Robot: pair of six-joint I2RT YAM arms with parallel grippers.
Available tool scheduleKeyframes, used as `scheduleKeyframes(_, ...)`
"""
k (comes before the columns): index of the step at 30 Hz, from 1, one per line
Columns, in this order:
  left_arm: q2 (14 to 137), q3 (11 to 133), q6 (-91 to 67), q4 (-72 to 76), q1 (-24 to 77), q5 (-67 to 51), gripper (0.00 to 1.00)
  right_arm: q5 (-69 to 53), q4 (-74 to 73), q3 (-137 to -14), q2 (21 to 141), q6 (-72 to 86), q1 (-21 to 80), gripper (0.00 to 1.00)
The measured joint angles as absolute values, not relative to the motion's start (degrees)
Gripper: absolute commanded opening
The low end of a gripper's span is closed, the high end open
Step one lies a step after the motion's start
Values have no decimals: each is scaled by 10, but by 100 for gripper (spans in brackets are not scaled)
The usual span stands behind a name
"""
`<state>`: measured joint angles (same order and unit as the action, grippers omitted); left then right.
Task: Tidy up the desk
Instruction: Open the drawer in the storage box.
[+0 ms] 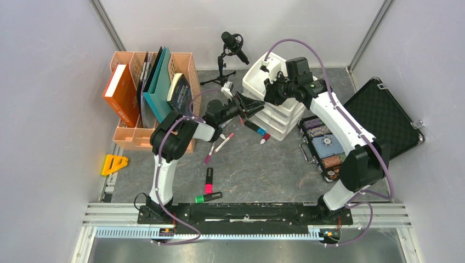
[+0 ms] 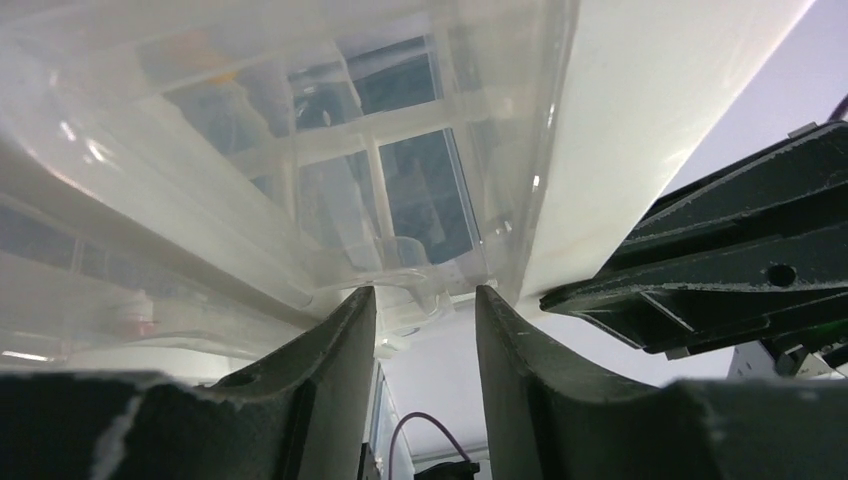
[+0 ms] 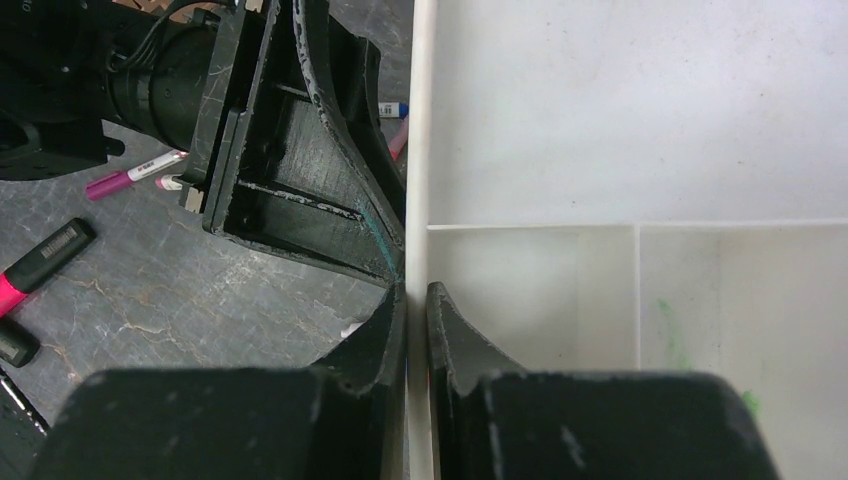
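- No writing could be read: the dark book's [image 1: 181, 93] cover print and the label on the pink highlighter [image 3: 45, 260] were too small to make out.
- The desk [image 1: 263, 170] lay flat in front of the arms, with grey walls around it, carrying everything below.
- A peach file rack [image 1: 183, 63] at the back left held an orange book [image 1: 122, 96], teal folders [image 1: 159, 85] and the dark book, all standing on edge.
- A white stacked organiser [image 1: 257, 82] stood at the back centre. Its top tray [image 3: 640, 120] was split into one large and several small compartments, one with a green smear [image 3: 675, 340] on its floor.
- The right gripper [image 3: 418, 295] was clamped on the top tray's thin side wall, one finger on each face.
- The left gripper [image 2: 425, 300] sat at a translucent drawer [image 2: 300, 180], its fingers [image 2: 345, 350] apart on either side of the drawer's lip. I cannot tell whether they pressed on it, and the drawer's contents were blurred.
- An open black case [image 1: 384, 118] on the right held rows of patterned discs [image 1: 323, 142] in its base.
- Loose on the desk were a green-capped marker [image 1: 208, 197], two pink pens [image 1: 224, 141], a blue-and-black marker and a red marker.
- A microphone [image 1: 233, 41] stood at the back.
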<state>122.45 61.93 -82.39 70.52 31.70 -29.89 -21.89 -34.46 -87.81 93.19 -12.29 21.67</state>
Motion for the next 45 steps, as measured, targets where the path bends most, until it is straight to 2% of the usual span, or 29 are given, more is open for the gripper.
scheduleKeyframes(10,1270,637,-862,809,317,-313,43,-219,-339,-873,929,-125,217,0)
scheduleKeyframes(19,1279,643,-877,824,317,-328,27,-219,-339,-872,928,-131,217,0)
scheduleKeyframes(30,1249,585,-863,825,317,-327,8,-210,-341,-867,926,-140,221,0)
scheduleKeyframes(45,1208,538,-841,821,317,-333,3,-176,-329,-860,919,-151,227,0)
